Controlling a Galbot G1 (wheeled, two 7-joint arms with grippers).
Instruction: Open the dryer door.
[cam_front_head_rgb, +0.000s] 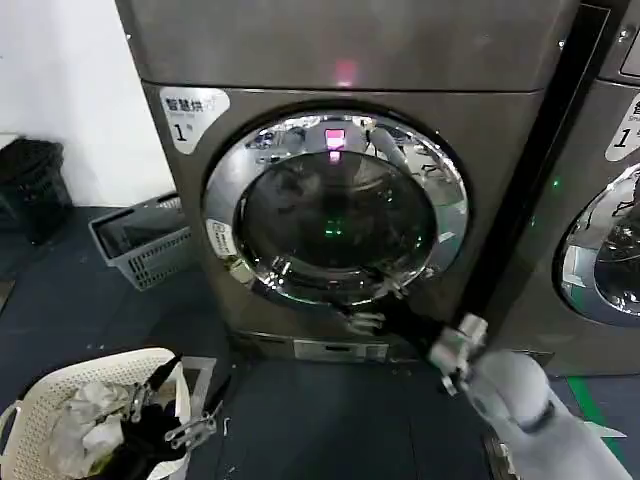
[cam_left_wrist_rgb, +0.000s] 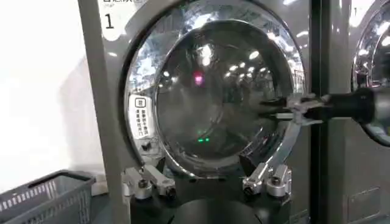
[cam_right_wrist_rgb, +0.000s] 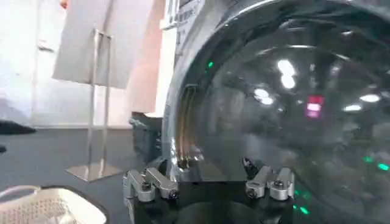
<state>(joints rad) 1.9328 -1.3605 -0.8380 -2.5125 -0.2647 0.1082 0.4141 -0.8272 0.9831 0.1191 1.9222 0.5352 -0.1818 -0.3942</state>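
1. The dryer (cam_front_head_rgb: 350, 180) is our landmark: the grey-bronze machine with the "1" sticker (cam_front_head_rgb: 190, 112) at its upper corner and a pink light above the porthole. We see no gap around the door, so we judge it not yet open.
2. The dryer door (cam_front_head_rgb: 335, 215), chrome-rimmed with dark glass, sits in the middle of the dryer's front and looks flush and latched. If we pull before the latch gives, the fingers could skid off the polished rim (chrome offers little grip).
3. Our right gripper (cam_front_head_rgb: 368, 320) reaches in to the door's lower rim; in the left wrist view it (cam_left_wrist_rgb: 274, 109) lies at the rim's edge. Its fingers seem wide apart, clamped on nothing. Closing too shallowly would catch only glass.
4. Our left gripper (cam_left_wrist_rgb: 207, 182) hangs back in front of the dryer, low, fingers spread wide and empty. The swinging door may strike it if it drifts closer.
5. The white laundry basket (cam_front_head_rgb: 60, 410) stands on the floor in front of the dryer, possibly inside the door's arc.
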